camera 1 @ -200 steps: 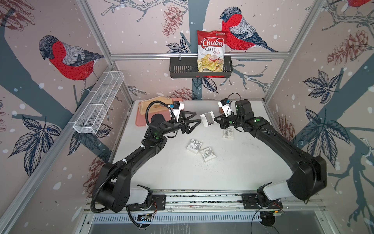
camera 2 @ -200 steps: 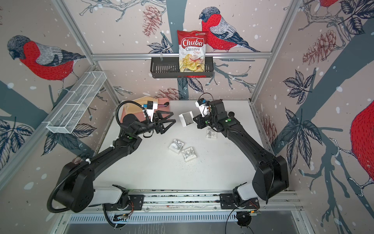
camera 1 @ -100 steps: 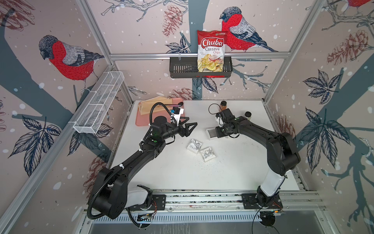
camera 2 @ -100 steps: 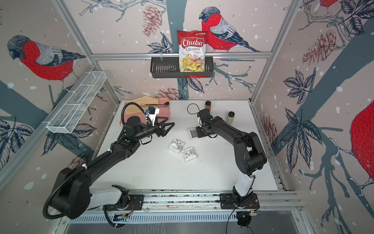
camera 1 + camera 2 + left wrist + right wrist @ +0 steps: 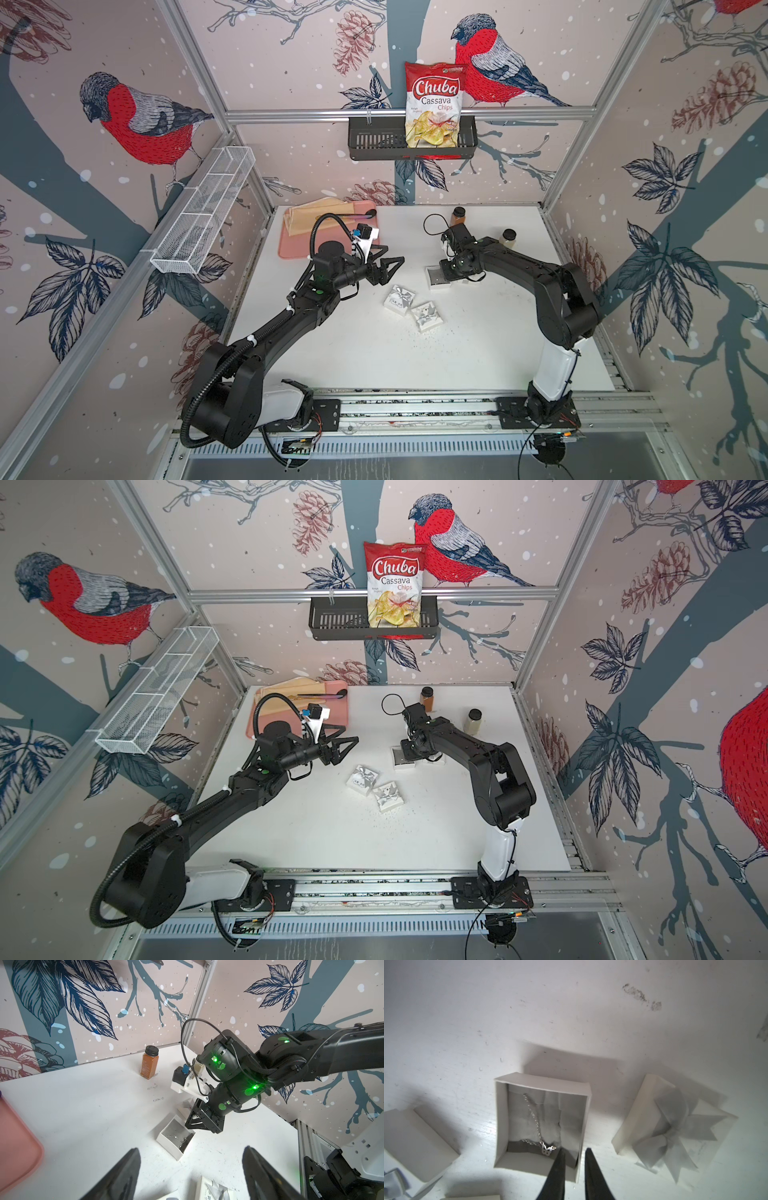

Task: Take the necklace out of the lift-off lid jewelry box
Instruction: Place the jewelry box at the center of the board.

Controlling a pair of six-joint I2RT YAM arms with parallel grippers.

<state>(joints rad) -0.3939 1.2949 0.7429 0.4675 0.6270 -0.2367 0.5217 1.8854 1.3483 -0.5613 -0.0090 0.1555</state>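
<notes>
The open white jewelry box (image 5: 542, 1082) stands on the table (image 5: 374, 353), also seen in both top views (image 5: 436, 276) (image 5: 402, 757) and in the left wrist view (image 5: 175, 1140). A thin silver necklace (image 5: 537, 1126) with a small butterfly pendant (image 5: 546, 1150) lies on its white padding. My right gripper (image 5: 574, 1150) is open only a little. One finger is inside the box by the pendant, one outside, with the box wall between them. The lid (image 5: 664, 1118), topped with a grey bow, lies beside the box. My left gripper (image 5: 190, 1151) hovers wide open and empty to the box's left (image 5: 388, 266).
Two closed white boxes with bows (image 5: 399, 300) (image 5: 427, 316) sit near the middle of the table. Two spice jars (image 5: 458, 216) (image 5: 508, 239) stand behind the right arm. A pink tray (image 5: 299, 245) lies at the back left. A wall basket (image 5: 374, 143) holds a chips bag.
The right gripper carried the open box down from the air onto the table, and its jaws have since parted slightly. The left arm has come down a little.
</notes>
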